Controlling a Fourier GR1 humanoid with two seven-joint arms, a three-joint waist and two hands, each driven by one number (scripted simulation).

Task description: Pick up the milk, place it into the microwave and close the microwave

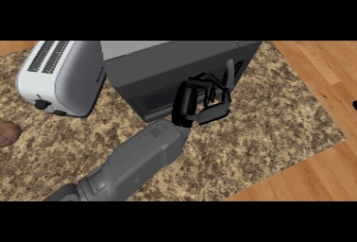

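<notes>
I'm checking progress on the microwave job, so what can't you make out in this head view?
- Milk: it shows nowhere; the left hand, in front of the microwave, may be hiding it.
- Microwave door: the steep downward view and the hand leave it unclear whether it is open or closed.
- Brown object: cut off by the left edge, so it can't be identified.
- Right hand: outside the view.

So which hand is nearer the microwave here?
Left. The left hand is up against the front of the microwave. The right hand shows nowhere in the head view, so its place cannot be told.
</notes>
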